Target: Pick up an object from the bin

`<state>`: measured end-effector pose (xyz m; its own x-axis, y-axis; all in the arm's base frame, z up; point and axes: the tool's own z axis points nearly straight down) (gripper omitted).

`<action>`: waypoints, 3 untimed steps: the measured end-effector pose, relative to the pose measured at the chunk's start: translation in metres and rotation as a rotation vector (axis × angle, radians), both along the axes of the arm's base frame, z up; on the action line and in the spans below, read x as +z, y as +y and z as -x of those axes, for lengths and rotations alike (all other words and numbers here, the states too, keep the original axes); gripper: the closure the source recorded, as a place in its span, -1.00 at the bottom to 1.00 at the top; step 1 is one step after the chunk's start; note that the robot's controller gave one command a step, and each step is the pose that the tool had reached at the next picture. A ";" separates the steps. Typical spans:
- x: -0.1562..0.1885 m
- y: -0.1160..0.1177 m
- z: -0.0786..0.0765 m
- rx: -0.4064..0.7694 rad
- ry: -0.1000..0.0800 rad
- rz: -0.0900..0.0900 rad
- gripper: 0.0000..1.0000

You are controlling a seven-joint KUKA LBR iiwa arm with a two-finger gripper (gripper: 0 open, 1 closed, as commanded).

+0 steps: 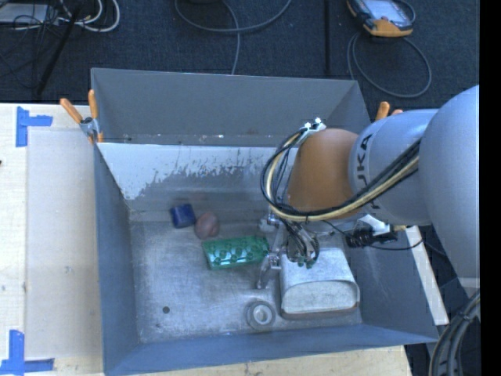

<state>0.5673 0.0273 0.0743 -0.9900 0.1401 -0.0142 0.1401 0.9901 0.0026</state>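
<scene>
My gripper [268,271] is low in the bin, right of the middle, under the orange wrist cover. It sits at the right end of a green patterned packet [232,251] lying flat on the floor. Just right of the gripper lies a pale grey rounded block [319,290]. A small grey ring-shaped cap [261,313] lies just below the gripper, near the front wall. Whether anything is held cannot be seen.
A small blue cube-like piece [182,215] and a brownish-pink ball [207,225] lie side by side up and left of the green packet. The arm comes in from the right over the bin's right wall.
</scene>
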 end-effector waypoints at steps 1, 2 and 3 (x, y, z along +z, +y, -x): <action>0.003 0.000 -0.002 0.001 -0.006 0.000 1.00; 0.003 -0.042 -0.003 0.305 -0.011 -0.001 1.00; 0.150 -0.032 0.015 0.288 0.007 0.003 1.00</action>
